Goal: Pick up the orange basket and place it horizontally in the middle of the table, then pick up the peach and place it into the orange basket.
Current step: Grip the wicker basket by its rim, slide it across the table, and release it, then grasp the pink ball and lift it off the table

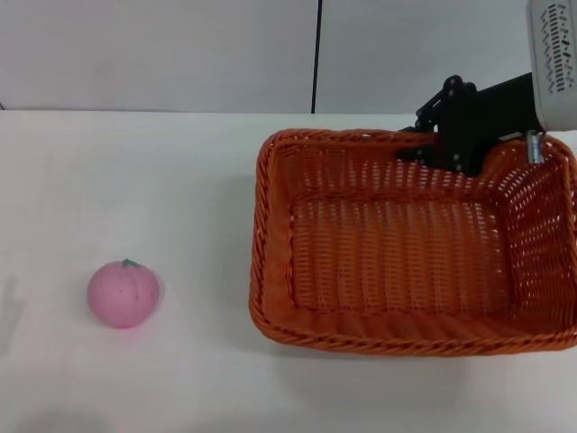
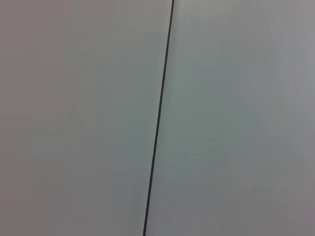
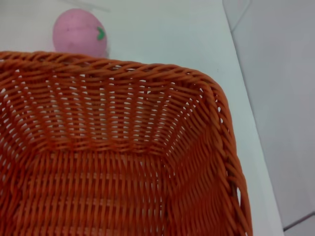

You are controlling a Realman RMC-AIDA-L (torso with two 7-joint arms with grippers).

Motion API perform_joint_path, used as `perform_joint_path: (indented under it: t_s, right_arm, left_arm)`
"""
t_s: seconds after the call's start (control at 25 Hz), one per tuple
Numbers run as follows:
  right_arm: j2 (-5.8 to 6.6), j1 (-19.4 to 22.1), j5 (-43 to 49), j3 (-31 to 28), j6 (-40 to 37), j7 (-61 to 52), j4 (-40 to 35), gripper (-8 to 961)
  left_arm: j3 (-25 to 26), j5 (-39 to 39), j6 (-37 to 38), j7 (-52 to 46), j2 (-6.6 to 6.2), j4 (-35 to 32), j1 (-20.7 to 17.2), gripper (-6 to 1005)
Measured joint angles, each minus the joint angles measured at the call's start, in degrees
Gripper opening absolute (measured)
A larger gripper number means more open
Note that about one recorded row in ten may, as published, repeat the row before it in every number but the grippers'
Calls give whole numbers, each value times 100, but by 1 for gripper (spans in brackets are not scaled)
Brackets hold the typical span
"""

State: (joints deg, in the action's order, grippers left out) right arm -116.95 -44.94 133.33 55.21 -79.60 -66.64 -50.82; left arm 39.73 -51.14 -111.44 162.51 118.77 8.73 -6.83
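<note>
Basket [image 3: 123, 162] interior fills the view, empty. Peach [image 3: 80, 33] lies beyond its rim on the white desk [image 3: 167, 34].

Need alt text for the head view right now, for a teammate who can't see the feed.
The right gripper is at the far rim of the orange basket, which sits empty on the right side of the white table. The peach rests alone on the table, well left of the basket. The left arm is out of view.

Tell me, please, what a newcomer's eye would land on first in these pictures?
The big orange basket dominates the right half of the white table, empty inside. The right gripper sits at its far rim near the right corner. Well to the left, alone on the bare tabletop, sits the small pink peach.
</note>
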Motion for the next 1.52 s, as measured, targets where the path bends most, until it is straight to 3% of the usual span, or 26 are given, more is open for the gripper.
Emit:
perform_joint_path:
  t_s: [0.52,0.6,0.8,1.0,1.08,1.32,1.4,1.52]
  right_arm:
    - [-107,80,-21,160,195,280,-44,157]
    - [-182,227,-26,267,493,284,-193,158]
    - [-206,434,-103,692,1033,280,-243,182]
    - [-213,637,-464,964,1217,315,-378,389]
    - [-213,688,-572,971,1216,315,-442,422]
    - [-206,1373,-1755,912,993,146,-1297,521]
    - [-204,1906,-2612,913,836,-11,-1676,554]
    - [-201,2242,-3222,911,644,-90,-1751,554]
  left_arm:
    - [-237,8,-171,8,5,35,38,750]
    - [-244,8,-191,9,6,86,22,750]
    - [-280,8,-198,9,4,94,17,748]
    - [-343,8,-170,9,-3,73,34,746]
    - [-361,8,-165,0,-12,46,66,745]
    - [-692,16,-252,-198,-74,-280,301,742]
    - [-1149,19,-342,-613,-81,-921,565,742]
    - [-1564,18,-370,-994,-81,-1424,743,740]
